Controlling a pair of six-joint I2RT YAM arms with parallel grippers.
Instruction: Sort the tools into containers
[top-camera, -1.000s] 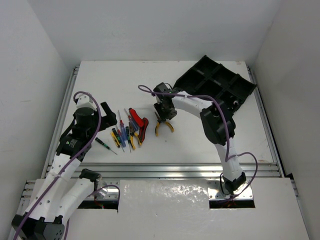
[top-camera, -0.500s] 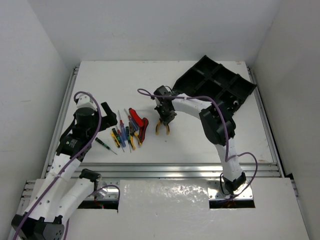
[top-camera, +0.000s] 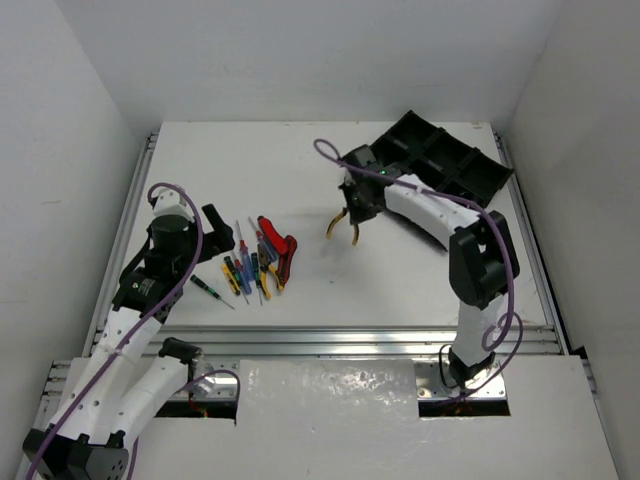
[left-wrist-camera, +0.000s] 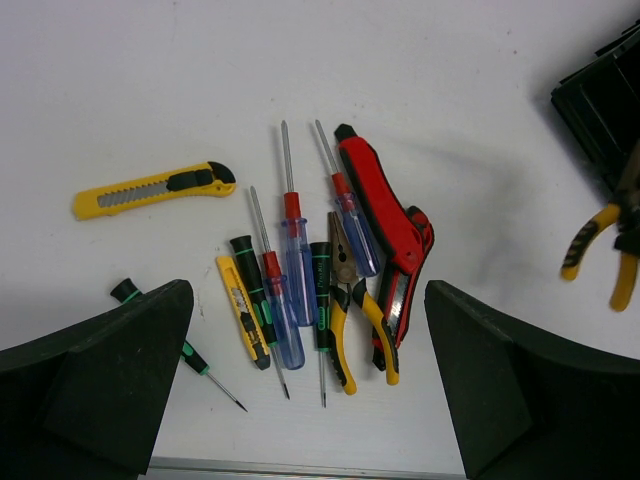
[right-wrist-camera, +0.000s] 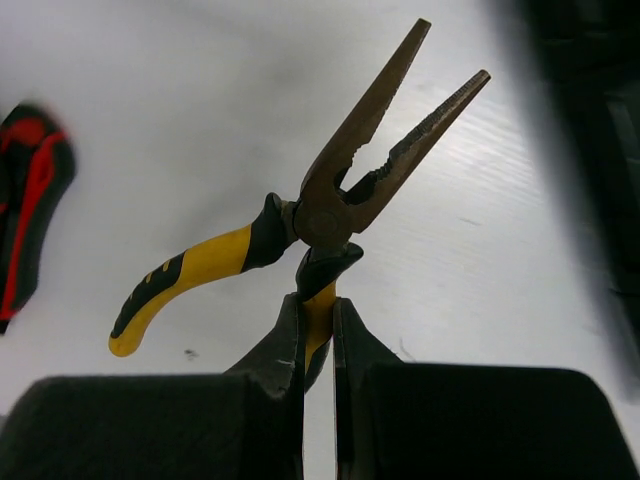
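Observation:
My right gripper (top-camera: 353, 208) (right-wrist-camera: 318, 322) is shut on one handle of the yellow-handled long-nose pliers (top-camera: 342, 224) (right-wrist-camera: 345, 195). It holds them above the table, just left of the black compartment tray (top-camera: 440, 165) (right-wrist-camera: 590, 70). The pliers hang with jaws parted; they also show in the left wrist view (left-wrist-camera: 600, 250). My left gripper (top-camera: 216, 228) (left-wrist-camera: 310, 400) is open and empty, hovering over a pile of tools (top-camera: 260, 258): another pair of yellow-handled pliers (left-wrist-camera: 352, 325), red-and-black utility knives, blue-handled screwdrivers (left-wrist-camera: 295, 295) and green-and-black screwdrivers (left-wrist-camera: 320, 300).
A yellow utility knife (left-wrist-camera: 150, 190) lies left of the pile, a smaller yellow knife (left-wrist-camera: 240, 310) lies in it, and a small green-black screwdriver (left-wrist-camera: 185, 350) lies apart by the left finger. The table's metal front rail (top-camera: 330, 335) runs below. The tray's edge shows in the left wrist view (left-wrist-camera: 605, 110).
My right gripper closed on the yellow-handled pliers on the table, then lifted them up and carried them back and right toward the tray. The left arm has not moved.

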